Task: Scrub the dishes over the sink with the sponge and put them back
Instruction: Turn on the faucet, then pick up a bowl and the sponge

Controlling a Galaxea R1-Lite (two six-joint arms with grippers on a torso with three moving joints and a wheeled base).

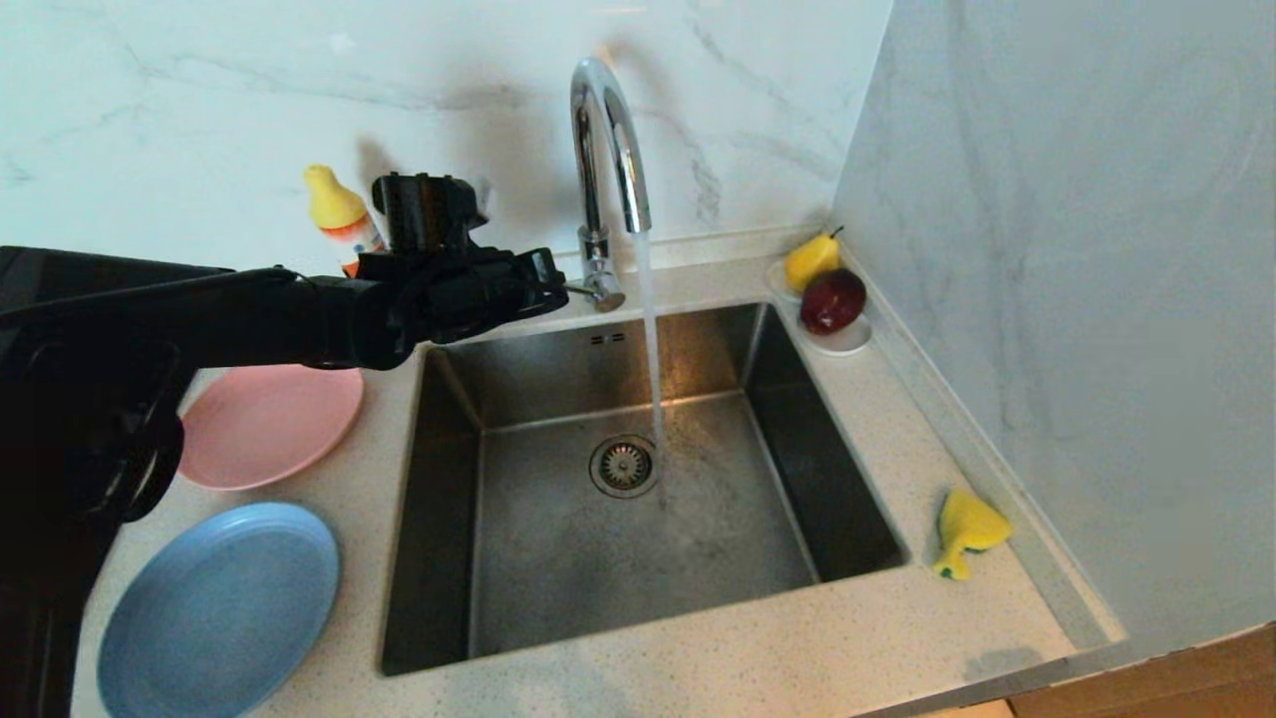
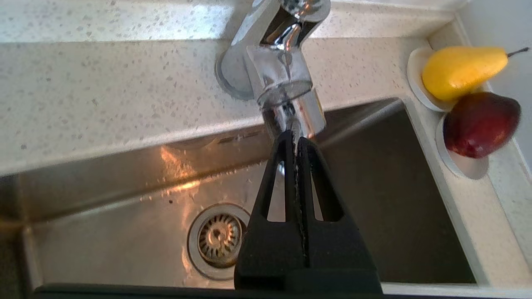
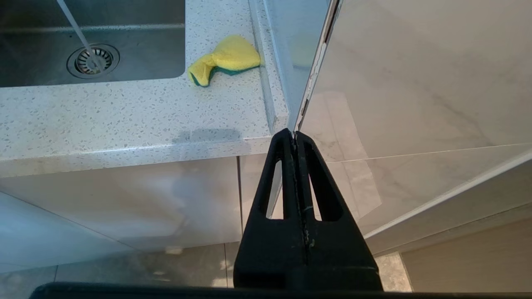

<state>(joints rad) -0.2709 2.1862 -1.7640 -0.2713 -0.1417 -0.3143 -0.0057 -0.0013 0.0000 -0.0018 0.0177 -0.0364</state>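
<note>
The pink plate [image 1: 269,424] and the light-blue plate [image 1: 219,608] lie on the counter left of the sink [image 1: 518,558]. At the sink's right, near the wall, lies the crumpled yellow sponge [image 1: 967,529] [image 3: 226,58]. My left gripper [image 1: 558,281] [image 2: 294,139] is shut and empty, its tips right at the base of the chrome tap [image 1: 603,130] [image 2: 286,79], beside the small side lever. Water [image 1: 650,339] runs from the spout into the basin. My right gripper [image 3: 294,135] hangs shut and empty below the counter's front right corner.
An orange bottle with a yellow cap [image 1: 339,214] stands behind my left arm at the back wall. Two white saucers, one with a yellow pear [image 1: 812,259] and one with a dark red fruit [image 1: 832,299], sit in the back right corner. A wall closes off the right side.
</note>
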